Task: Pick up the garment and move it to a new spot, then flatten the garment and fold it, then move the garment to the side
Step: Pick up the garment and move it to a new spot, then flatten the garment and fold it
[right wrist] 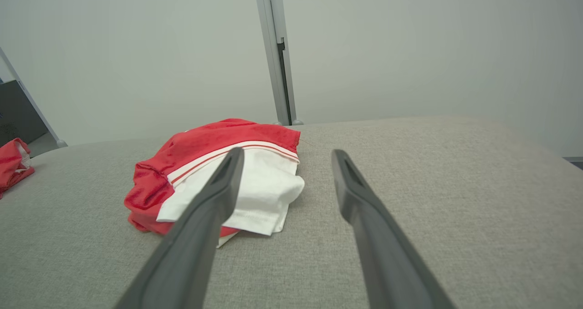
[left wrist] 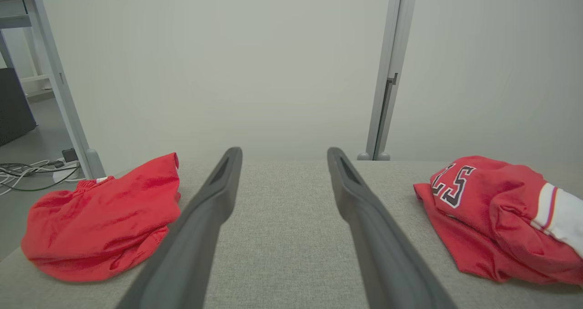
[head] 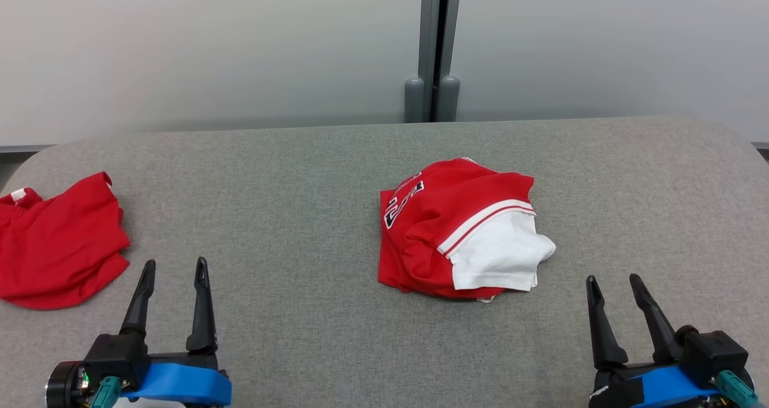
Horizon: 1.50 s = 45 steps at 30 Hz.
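Red shorts (head: 57, 246) cut by head-view L edge; jersey (head: 444, 228) lettering (head: 404, 202) part-hidden in folds.

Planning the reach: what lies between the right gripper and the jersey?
Nothing but bare table between the right gripper and jersey, per the head view.

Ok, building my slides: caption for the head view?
Open left gripper and right gripper face a crumpled red-and-white jersey on the grey table; red shorts lie left.

Long dark tapered jaws, black wrist housings (head: 114, 354), blue cuffs (head: 180, 383), teal connectors (head: 106, 391)
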Available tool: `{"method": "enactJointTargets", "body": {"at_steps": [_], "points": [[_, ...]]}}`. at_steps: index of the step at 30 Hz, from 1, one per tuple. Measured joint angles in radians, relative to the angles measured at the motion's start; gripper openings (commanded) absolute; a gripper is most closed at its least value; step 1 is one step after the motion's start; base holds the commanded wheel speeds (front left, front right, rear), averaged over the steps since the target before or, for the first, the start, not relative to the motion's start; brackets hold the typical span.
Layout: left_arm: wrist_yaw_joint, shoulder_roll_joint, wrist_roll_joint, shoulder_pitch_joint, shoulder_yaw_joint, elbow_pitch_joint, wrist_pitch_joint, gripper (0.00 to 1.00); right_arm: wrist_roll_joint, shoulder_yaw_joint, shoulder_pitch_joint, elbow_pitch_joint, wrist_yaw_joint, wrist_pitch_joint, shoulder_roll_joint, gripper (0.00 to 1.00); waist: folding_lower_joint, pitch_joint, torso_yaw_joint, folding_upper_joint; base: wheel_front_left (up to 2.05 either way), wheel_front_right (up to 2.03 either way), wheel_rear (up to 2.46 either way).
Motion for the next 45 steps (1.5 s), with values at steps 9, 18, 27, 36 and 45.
{"method": "enactJointTargets", "body": {"at_steps": [9, 18, 27, 36, 45], "points": [[-0.02, -0.017, 0.023, -0.001, 0.028, 0.011, 0.0, 1.0, 0.0, -0.001, -0.001, 0.014, 0.0, 0.0, 0.0, 1.0, 0.0, 0.005, 0.0, 0.0002, 0.0, 0.0, 0.0], [-0.034, -0.033, 0.039, -0.001, 0.051, 0.016, 0.0, 1.0, -0.001, 0.001, 0.0, 0.021, 0.0, 0.0, 0.0, 1.0, 0.0, -0.005, -0.003, 0.0002, 0.0, 0.0, 0.0], [-0.044, -0.043, 0.051, 0.0, 0.064, 0.02, 0.0, 1.0, -0.003, 0.0, 0.0, 0.025, 0.0, 0.0, 0.0, 1.0, 0.0001, -0.008, -0.001, 0.0002, 0.0, 0.0, 0.0], [-0.052, -0.053, 0.06, -0.001, 0.072, 0.023, 0.0, 1.0, -0.007, -0.006, -0.002, 0.029, 0.0, 0.0, 0.0, 1.0, 0.0, -0.006, 0.01, 0.0001, 0.0, 0.0, 0.0], [-0.058, -0.06, 0.064, -0.011, 0.07, 0.025, 0.0, 1.0, -0.059, -0.008, -0.124, 0.035, 0.0, 0.0, -0.011, 1.0, 0.0001, 0.015, 0.027, 0.0002, 0.0, 0.0, 0.0]]}}
